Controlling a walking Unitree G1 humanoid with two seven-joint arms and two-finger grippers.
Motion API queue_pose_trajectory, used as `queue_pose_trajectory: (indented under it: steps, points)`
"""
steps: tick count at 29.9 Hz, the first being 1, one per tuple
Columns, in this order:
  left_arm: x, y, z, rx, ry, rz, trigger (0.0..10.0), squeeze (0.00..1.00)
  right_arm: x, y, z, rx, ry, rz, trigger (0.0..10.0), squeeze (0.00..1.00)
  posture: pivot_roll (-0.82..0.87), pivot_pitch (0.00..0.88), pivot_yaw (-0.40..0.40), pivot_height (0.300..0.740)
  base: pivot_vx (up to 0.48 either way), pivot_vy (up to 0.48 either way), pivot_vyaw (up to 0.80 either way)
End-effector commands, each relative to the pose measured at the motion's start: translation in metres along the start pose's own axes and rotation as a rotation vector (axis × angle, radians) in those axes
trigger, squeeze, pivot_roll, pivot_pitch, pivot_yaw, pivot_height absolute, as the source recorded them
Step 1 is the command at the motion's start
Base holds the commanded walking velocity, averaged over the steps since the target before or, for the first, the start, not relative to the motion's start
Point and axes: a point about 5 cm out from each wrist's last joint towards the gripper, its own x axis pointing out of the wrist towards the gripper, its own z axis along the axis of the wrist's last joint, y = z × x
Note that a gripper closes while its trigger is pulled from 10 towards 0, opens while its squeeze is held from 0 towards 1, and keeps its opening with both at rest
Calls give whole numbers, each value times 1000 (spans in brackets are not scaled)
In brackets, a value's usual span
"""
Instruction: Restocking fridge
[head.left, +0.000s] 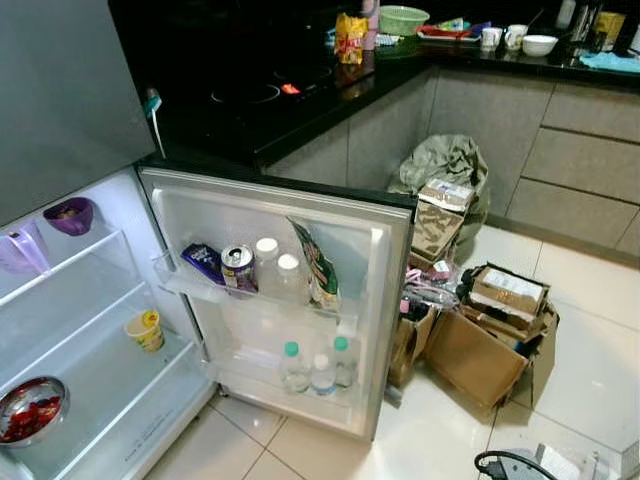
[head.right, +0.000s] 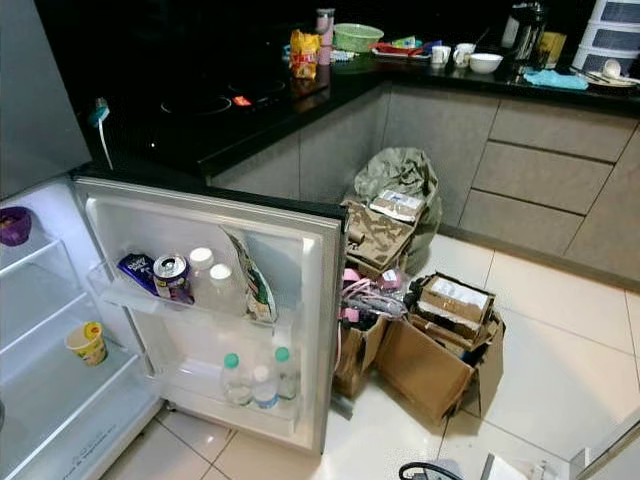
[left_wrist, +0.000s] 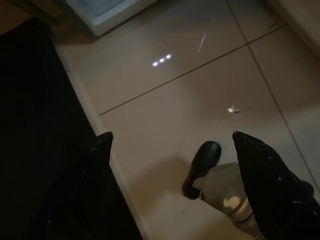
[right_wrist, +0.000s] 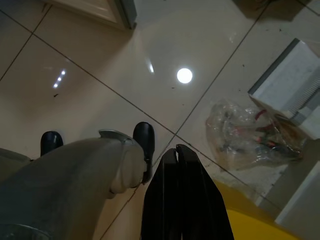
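Fridge door (head.left: 385, 300) open, bottles (head.left: 318, 368) in rack: light, slippery, grip mid-body. Left tool (left_wrist: 170, 150) released, hanging over floor. Right tool (right_wrist: 177, 155) clenched, empty.

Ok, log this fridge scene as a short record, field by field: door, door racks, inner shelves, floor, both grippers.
fridge door: open
upper door rack: blue pack, can, two white-capped bottles, snack bag
lower door rack: three water bottles
inner shelves: purple bowl, yellow cup, metal bowl of red food
floor: cardboard boxes beside the door
left gripper: open, above floor tiles
right gripper: shut, above floor tiles
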Motion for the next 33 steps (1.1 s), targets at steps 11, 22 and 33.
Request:
queue_pose_trajectory:
  steps: [11,22,33]
  points:
    - [-2,-8,-11,33,44,-29,10000,0,-4,-15,-5,15,18,-70,10000,0,-40,0,-7,740,0,0,0]
    - [-1,-8,-10,40,49,-40,10000,0,-2,-8,-8,33,17,-60,10000,0,-34,12,11,740,0,0,0]
    - [3,-14,4,59,23,-63,10000,0,-1,4,-14,53,20,-45,10000,0,-46,15,36,740,0,0,0]
